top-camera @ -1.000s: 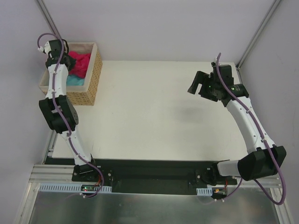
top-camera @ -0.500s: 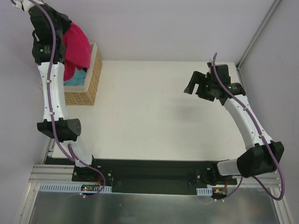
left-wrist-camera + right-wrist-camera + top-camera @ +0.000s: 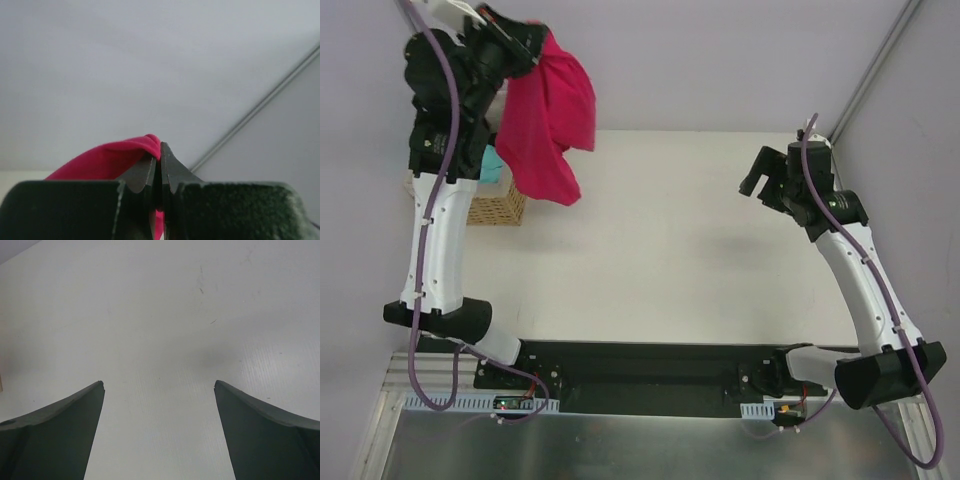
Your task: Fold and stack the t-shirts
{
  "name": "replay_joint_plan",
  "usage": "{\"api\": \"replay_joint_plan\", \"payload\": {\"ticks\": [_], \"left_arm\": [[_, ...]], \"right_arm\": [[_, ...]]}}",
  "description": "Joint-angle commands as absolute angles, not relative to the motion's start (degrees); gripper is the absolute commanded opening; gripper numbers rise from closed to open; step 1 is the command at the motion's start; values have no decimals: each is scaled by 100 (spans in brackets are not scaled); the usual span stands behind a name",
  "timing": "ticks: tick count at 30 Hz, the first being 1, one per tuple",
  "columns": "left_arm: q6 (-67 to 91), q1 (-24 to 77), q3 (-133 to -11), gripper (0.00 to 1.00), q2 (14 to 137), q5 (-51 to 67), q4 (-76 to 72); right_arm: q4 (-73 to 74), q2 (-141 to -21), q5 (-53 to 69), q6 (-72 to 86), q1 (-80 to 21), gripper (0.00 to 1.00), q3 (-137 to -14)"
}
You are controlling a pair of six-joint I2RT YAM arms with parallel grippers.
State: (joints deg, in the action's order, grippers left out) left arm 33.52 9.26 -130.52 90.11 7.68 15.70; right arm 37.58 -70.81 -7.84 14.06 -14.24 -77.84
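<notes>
Your left pincer (image 3: 159, 162) is clenched on the pink shirt (image 3: 552, 115), which hangs long just beside the basket (image 3: 502, 206); your right pincer (image 3: 159, 385), spread wide, is far from it.

- You have a white table (image 3: 650, 260) under soft, even light;
- pale grey walls (image 3: 720, 60) stand behind and beside it;
- slim metal posts (image 3: 873, 73) rise at its back corners;
- a brushed metal sheet (image 3: 640, 450) lies along the near edge.

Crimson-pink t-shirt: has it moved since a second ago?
Yes. The crimson-pink t-shirt left the woven wicker basket, lifted up and rightward by the left gripper.
</notes>
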Motion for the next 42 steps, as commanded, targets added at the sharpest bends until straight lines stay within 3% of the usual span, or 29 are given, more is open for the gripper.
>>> {"api": "replay_joint_plan", "payload": {"ticks": [1,7,10,24,38,42], "left_arm": [[3278,1475,-11117,0,8658,889,1494],[3762,2398,-8828,0,8358,27,1459],[3744,2558,-8562,0,8954,149,1502],[3278,2812,-8596,0,10634,-299,1924],[3173,2821,-8807,0,10705,-228,2021],[3155,2821,-8754,0,10731,-220,2048]], "right_arm": [[3894,-6759,-1441,1486,-1433,96,-7744],[3867,-6434,-1328,1257,-1433,96,-7453],[3858,-6407,-1257,1266,-1459,96,-7339],[3191,-6486,-238,967,-1828,96,-6882],[3331,-6776,-378,791,-1881,96,-7172],[3322,-6934,164,738,-1889,96,-7216]]}}
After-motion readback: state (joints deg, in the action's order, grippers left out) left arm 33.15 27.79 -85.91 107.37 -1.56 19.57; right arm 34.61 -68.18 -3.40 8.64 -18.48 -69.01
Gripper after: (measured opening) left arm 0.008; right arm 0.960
